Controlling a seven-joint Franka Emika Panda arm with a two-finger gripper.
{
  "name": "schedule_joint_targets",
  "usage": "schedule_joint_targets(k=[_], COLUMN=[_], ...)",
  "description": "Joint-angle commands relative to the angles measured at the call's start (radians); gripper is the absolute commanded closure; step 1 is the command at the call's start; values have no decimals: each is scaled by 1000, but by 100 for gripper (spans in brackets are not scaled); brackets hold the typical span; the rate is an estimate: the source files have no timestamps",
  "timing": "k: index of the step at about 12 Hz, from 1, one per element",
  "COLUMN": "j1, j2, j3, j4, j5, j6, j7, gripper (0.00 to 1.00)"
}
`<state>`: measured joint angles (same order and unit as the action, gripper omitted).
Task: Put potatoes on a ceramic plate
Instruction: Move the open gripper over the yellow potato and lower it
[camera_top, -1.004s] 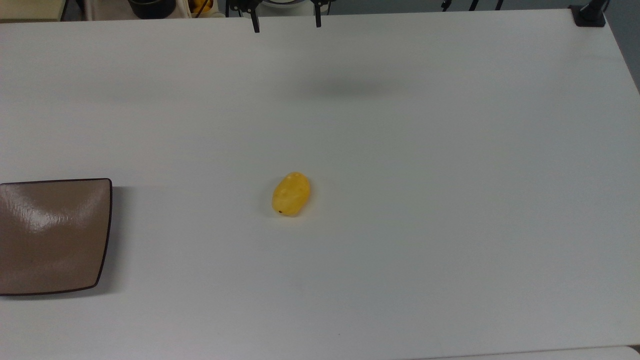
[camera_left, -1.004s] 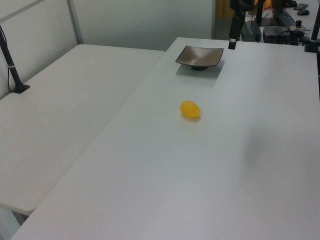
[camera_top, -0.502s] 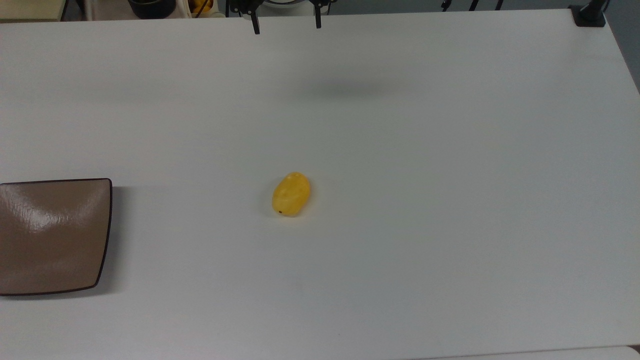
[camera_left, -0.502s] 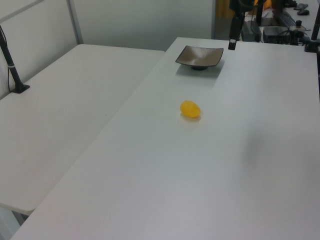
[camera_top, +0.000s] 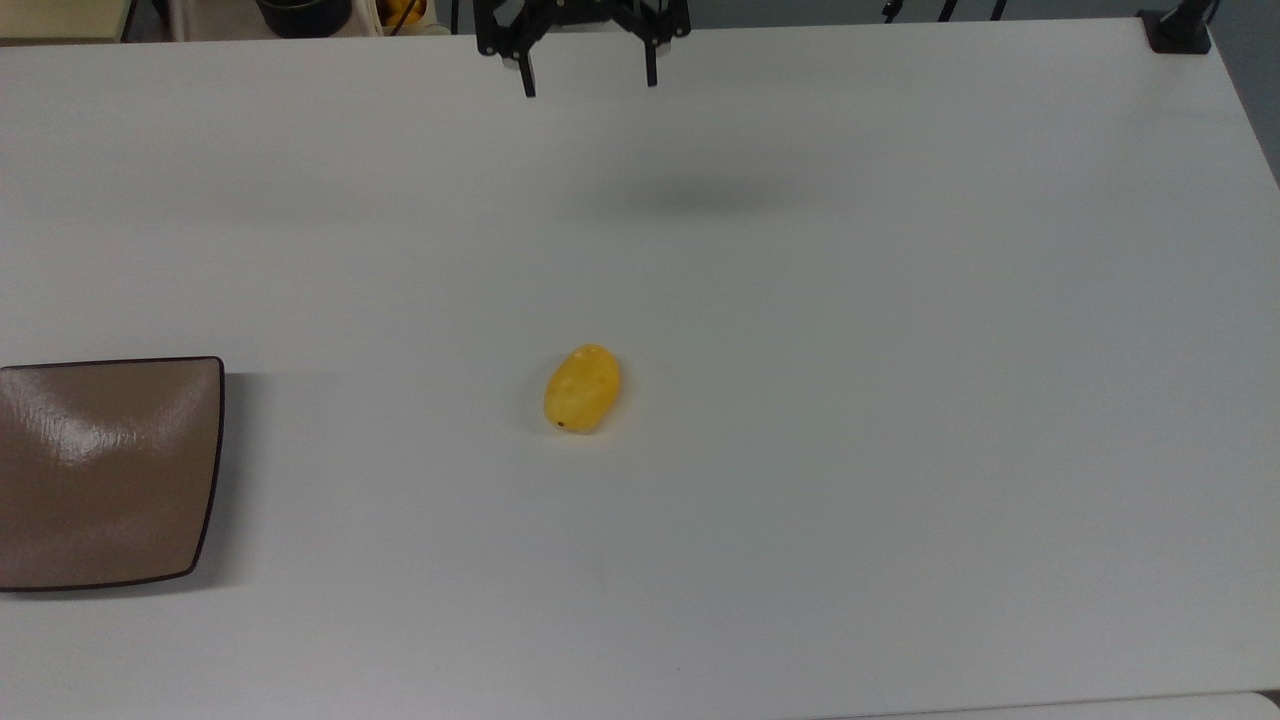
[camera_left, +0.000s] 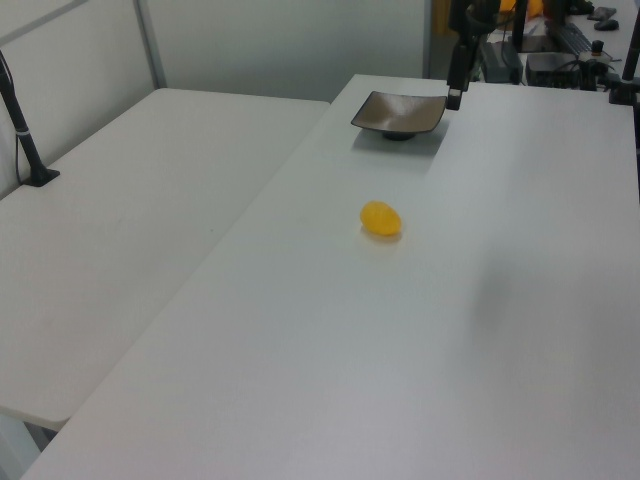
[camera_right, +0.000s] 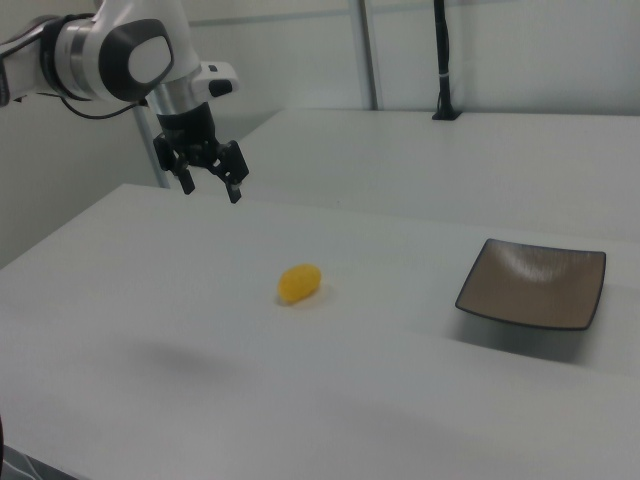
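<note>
A small bright-yellow potato (camera_top: 582, 389) lies alone near the middle of the white table (camera_top: 900, 400); it also appears in the left view (camera_left: 381, 219) and the right view (camera_right: 299, 283). The glossy brown square plate (camera_top: 105, 470) sits at the top view's left edge, bare, also seen in the left view (camera_left: 399, 112) and right view (camera_right: 533, 283). My gripper (camera_top: 589, 82) hangs open in the air at the top view's upper edge, far from the potato. In the right view the gripper (camera_right: 209, 186) is up and to the left of the potato, nothing between its fingers.
A second white table (camera_left: 130, 220) adjoins on the left view's left, with a black clamp post (camera_left: 25, 135) on it. Another black clamp (camera_top: 1180, 28) sits at the top view's upper right corner. Clutter and dark equipment (camera_left: 560, 50) stand beyond the plate in the left view.
The gripper has come further into the top view, downward from the upper edge toward the potato, still open. Its shadow on the table has darkened. Potato and plate have not moved.
</note>
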<state>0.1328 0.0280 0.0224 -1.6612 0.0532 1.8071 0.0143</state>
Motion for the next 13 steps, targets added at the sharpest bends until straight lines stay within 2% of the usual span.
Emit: schedule_joint_targets(k=[1,3,5,8,10,13], j1=[19,31,48,65,65,65], j2=[90,162,199,303,337,385], j3=[-18,-18,-19,-19,-19,-19], j4=[84,150,162,230,231,238], j5=[10,2,-39,-72,-133,-142], j6=[61,80,156,164,166,170], j7=[134,266,436,536,607,671], gripper=[0,0,0,0,0,0])
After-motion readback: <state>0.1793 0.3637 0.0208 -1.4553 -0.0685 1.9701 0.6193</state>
